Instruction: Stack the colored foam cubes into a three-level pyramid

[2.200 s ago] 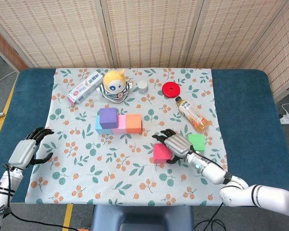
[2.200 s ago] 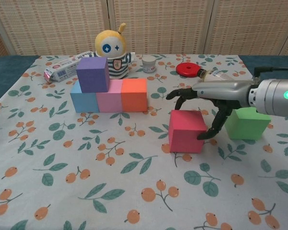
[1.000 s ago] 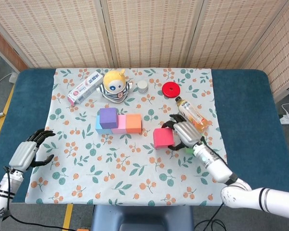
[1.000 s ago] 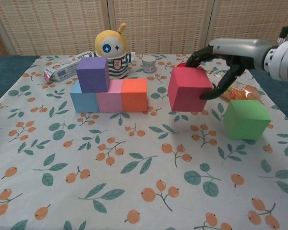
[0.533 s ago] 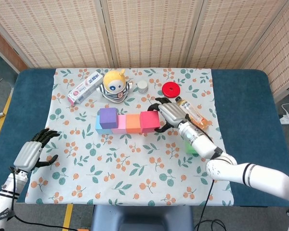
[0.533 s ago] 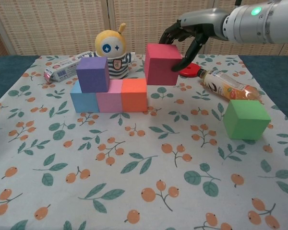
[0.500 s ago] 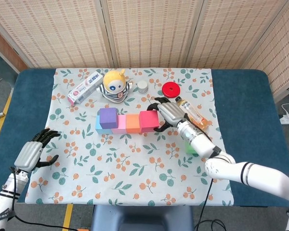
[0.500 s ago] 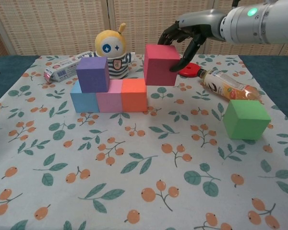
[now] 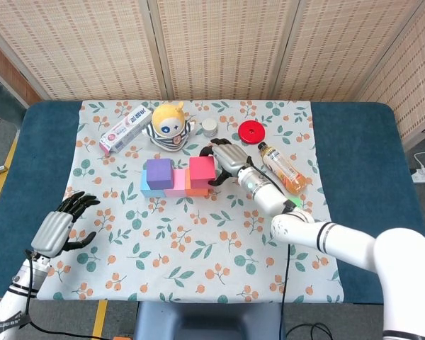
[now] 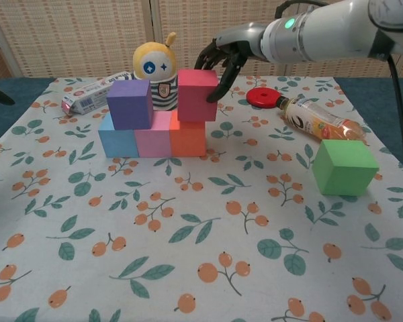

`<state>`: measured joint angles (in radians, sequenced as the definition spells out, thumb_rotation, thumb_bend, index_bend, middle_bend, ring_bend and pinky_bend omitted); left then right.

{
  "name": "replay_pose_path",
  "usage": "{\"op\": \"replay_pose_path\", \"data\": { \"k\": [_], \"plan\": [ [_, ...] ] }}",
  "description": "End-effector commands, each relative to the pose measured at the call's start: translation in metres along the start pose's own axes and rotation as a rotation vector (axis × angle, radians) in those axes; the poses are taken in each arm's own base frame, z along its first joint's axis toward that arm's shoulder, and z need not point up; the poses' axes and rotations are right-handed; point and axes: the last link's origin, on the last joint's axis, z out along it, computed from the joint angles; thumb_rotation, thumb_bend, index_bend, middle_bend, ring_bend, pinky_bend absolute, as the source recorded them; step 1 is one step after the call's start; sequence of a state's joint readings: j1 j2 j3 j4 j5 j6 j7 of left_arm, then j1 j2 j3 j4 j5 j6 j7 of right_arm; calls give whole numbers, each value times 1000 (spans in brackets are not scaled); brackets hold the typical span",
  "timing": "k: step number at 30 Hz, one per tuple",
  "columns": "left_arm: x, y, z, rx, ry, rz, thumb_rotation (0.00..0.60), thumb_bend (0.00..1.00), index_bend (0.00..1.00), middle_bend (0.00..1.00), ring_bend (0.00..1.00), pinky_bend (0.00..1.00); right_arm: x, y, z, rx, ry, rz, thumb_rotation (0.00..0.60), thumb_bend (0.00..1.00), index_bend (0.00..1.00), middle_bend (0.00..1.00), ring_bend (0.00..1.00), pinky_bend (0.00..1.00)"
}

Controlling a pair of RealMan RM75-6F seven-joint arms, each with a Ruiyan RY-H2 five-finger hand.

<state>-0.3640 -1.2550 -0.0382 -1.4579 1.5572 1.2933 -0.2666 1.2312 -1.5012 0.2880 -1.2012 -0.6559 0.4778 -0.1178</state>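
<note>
A bottom row of blue [image 10: 117, 141], pink [image 10: 152, 141] and orange [image 10: 188, 139] foam cubes stands on the cloth. A purple cube [image 10: 129, 103] [image 9: 159, 172] sits on top at the left. My right hand [image 10: 223, 55] [image 9: 225, 157] grips a red cube [image 10: 197, 94] [image 9: 201, 171] from the right, held on or just over the orange cube. A green cube [image 10: 344, 167] rests alone at the right. My left hand [image 9: 59, 228] hovers open off the cloth's left edge, holding nothing.
A yellow doll [image 10: 156, 70] stands right behind the stack. A toothpaste box [image 10: 87, 93], a small white jar [image 10: 208, 88], a red disc [image 10: 262, 98] and a lying juice bottle [image 10: 320, 121] line the back and right of the floral cloth [image 10: 188, 268].
My right hand has carried the red cube leftward and up onto the orange cube beside the purple one. My left hand has shifted slightly to the right.
</note>
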Motion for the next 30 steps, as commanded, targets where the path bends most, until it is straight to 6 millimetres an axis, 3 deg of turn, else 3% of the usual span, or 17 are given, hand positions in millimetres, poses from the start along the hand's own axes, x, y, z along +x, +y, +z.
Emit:
{"op": "replay_pose_path", "data": {
  "k": [1, 13, 30],
  "plan": [
    [-1, 0, 0, -3, -1, -4, 600, 322, 217, 156, 76, 150, -5, -10, 10, -3, -14, -18, 600, 130, 399, 265, 44, 0],
    [-5, -5, -2, -7, -3, -29, 600, 325, 217, 155, 75, 149, -8, -35, 30, -7, -12, -53, 600, 130, 388, 265, 44, 0],
    [-7, -10, -7, -8, -8, -49, 600, 324, 217, 154, 75, 148, -12, -44, 36, -27, -5, -67, 600, 130, 367, 265, 44, 0]
  ]
}}
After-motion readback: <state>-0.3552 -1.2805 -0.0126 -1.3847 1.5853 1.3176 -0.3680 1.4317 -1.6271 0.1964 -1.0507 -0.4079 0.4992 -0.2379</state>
